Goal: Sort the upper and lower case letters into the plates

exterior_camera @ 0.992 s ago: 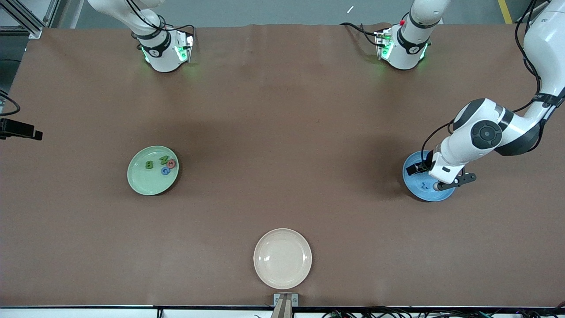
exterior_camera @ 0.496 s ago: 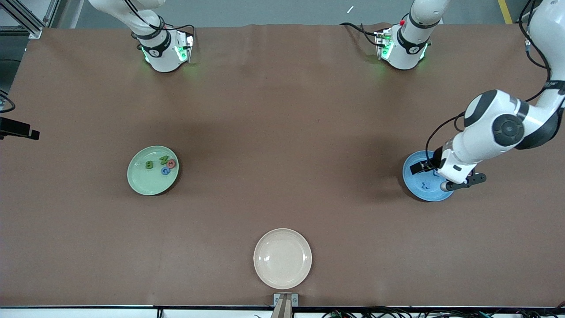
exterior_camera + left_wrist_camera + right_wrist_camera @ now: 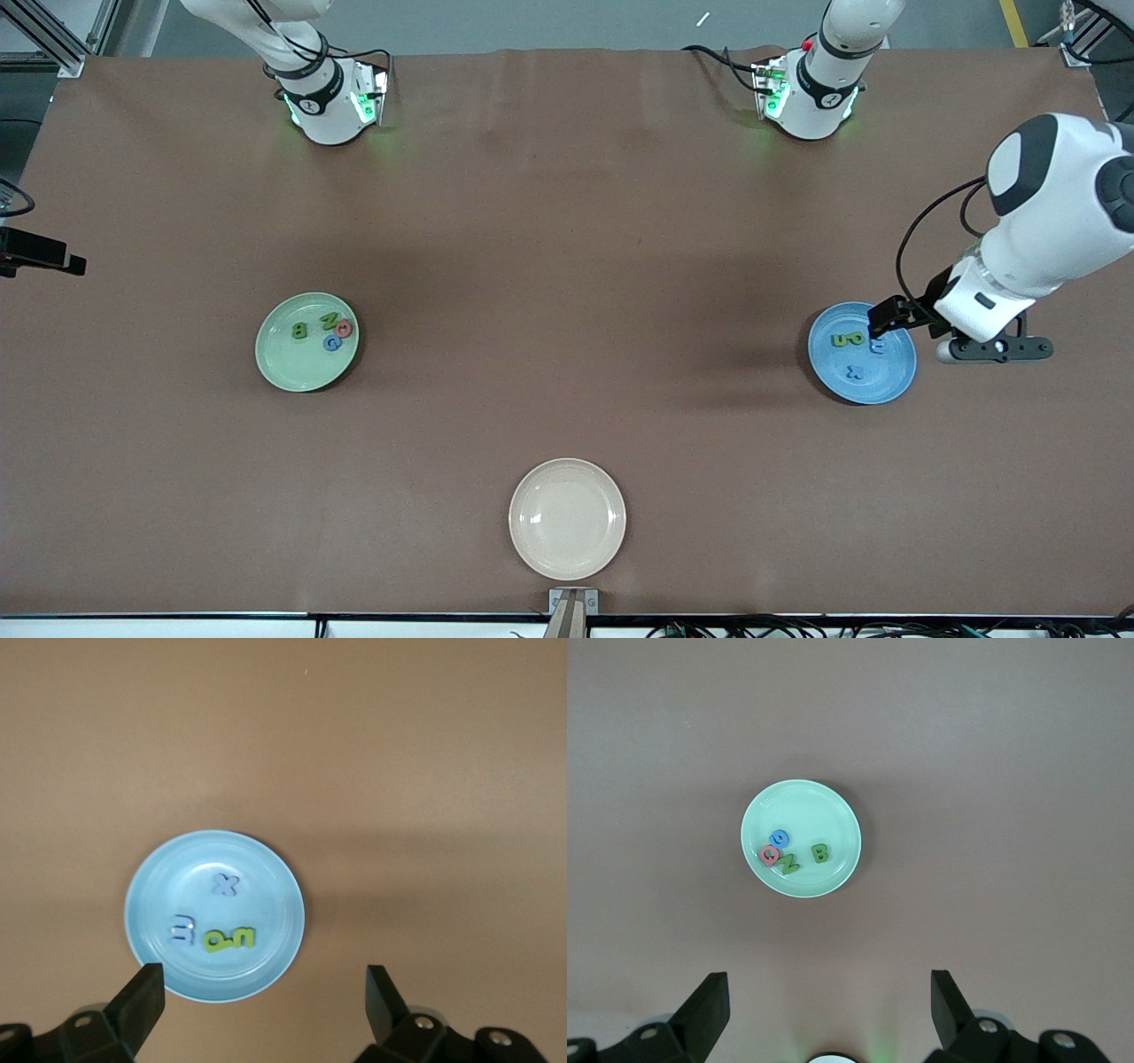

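Note:
The pale green plate [image 3: 306, 365] lies toward the right arm's end of the table. It holds several letters: a green B [image 3: 299, 332], a green Z [image 3: 328, 320], a red one [image 3: 344, 329] and a blue one [image 3: 332, 342]. The blue plate [image 3: 862, 390] lies toward the left arm's end, with two green letters [image 3: 848, 338] side by side, a blue x [image 3: 854, 372] and another blue letter [image 3: 877, 347]. My left gripper [image 3: 261, 983] hangs open and empty over the table just beside the blue plate [image 3: 257, 873]. My right gripper [image 3: 828, 988], open and empty, waits high above its own end of the table, and the green plate [image 3: 824, 815] shows below it.
A cream-white plate [image 3: 567, 518] with nothing in it lies near the table's front edge, midway between the two arms. A small bracket [image 3: 573, 602] sits at that edge. A black device [image 3: 35, 257] juts in at the right arm's end.
My left arm has lifted and swung off the blue plate toward its own end of the table, uncovering the green letters. The right arm has not moved.

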Controlling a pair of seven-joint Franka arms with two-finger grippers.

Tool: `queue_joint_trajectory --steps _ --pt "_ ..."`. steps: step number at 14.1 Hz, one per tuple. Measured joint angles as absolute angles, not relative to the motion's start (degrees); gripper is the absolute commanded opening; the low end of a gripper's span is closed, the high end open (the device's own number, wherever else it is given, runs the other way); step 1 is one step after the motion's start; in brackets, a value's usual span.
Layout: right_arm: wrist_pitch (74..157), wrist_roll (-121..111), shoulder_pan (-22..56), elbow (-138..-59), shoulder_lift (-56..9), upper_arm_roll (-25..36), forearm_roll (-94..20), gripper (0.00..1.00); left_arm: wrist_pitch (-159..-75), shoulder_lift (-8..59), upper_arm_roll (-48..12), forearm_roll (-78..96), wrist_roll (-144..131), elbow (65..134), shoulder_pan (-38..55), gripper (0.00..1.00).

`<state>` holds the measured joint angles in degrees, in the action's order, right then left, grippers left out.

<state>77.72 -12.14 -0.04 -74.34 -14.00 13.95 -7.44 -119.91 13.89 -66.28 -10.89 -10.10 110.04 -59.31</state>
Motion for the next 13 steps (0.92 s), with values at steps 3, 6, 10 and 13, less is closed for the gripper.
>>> queue_joint_trajectory --steps 3,6,10,13 --pt "77.73 -12.14 -0.08 -74.41 -13.78 13.68 -7.30 1.00 -119.91 7.82 -62.01 -5.89 -2.47 108.99 -59.37 1.00" --pt "77.69 -12.14 -0.17 -74.60 -13.08 13.15 -7.21 1.00 -119.96 5.02 -60.42 -4.95 -1.91 106.34 -59.40 1.00" --pt "78.67 -12.07 -0.65 -78.93 -9.04 9.97 -6.95 1.00 -112.61 2.93 -57.59 -0.34 -1.65 100.98 -59.44 1.00" --pt "80.19 -12.01 -1.80 -84.05 -4.36 7.14 -5.52 1.00 -106.97 2.75 -56.53 -0.06 -1.60 96.74 -59.48 1.00"
